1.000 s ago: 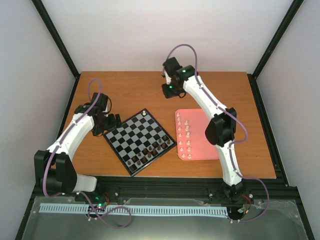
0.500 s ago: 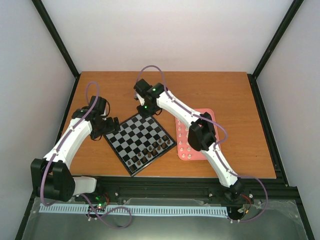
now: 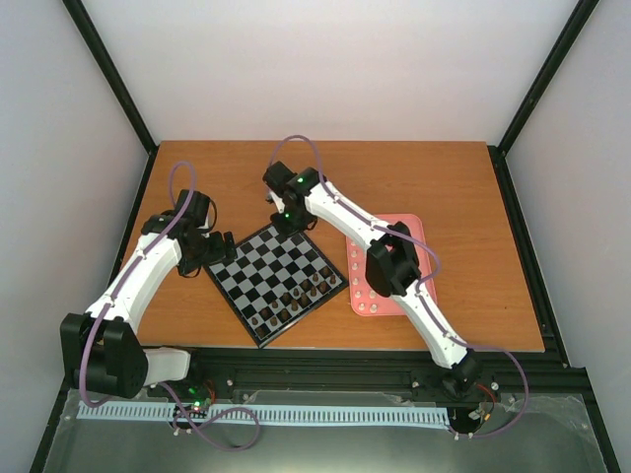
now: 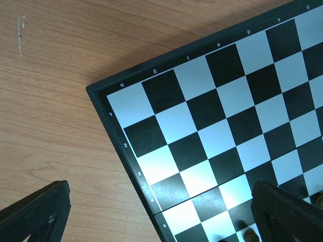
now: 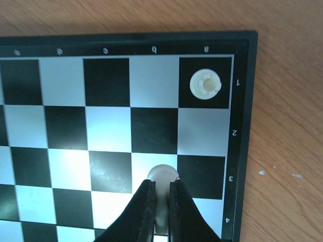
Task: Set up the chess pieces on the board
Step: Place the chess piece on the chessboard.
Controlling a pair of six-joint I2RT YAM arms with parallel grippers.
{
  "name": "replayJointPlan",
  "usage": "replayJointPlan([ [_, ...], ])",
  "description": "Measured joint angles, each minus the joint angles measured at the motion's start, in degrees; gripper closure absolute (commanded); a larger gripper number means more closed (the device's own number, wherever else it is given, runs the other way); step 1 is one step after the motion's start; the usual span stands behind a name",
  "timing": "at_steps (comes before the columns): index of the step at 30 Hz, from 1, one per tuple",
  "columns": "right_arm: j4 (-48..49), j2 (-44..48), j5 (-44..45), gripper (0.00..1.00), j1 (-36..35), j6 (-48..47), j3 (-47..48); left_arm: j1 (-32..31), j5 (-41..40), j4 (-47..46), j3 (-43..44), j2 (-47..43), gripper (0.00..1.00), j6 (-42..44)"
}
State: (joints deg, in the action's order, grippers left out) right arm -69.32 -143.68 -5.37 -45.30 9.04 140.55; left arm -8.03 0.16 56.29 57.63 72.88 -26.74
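Note:
The board (image 3: 258, 264) lies turned like a diamond on the table. My right gripper (image 3: 287, 222) hovers over its far corner. In the right wrist view, the gripper (image 5: 161, 190) is shut on a cream-white chess piece (image 5: 162, 175) above a light square near the board's edge (image 5: 242, 131). A cream rook (image 5: 205, 83) stands on the corner square. My left gripper (image 3: 225, 246) is open and empty at the board's left corner (image 4: 101, 93), its fingers (image 4: 35, 214) spread wide. More cream pieces (image 3: 371, 288) stand on the pink tray (image 3: 409, 232).
Dark brown pieces (image 3: 294, 298) stand in rows on the board's near side; some also show at the bottom of the left wrist view (image 4: 247, 234). My right arm (image 3: 389, 258) stretches across the tray and hides part of it. Bare wood (image 3: 444, 182) lies behind and to the right.
My right arm has swung left from behind the tray to the board's far corner with the cream piece. My left gripper has shifted slightly along the board's left corner.

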Motion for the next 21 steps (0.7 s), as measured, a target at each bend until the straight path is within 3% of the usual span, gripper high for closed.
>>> replayJointPlan([
  [11, -2.1, -3.0, 0.2, 0.96, -0.1, -0.7, 0.1, 0.0, 0.0, 0.0, 0.0, 0.1, 0.0, 0.0],
  [21, -2.4, -3.0, 0.5, 0.71, -0.3, -1.9, 0.2, 0.0, 0.1, 0.0, 0.0, 1.3, 0.0, 0.0],
])
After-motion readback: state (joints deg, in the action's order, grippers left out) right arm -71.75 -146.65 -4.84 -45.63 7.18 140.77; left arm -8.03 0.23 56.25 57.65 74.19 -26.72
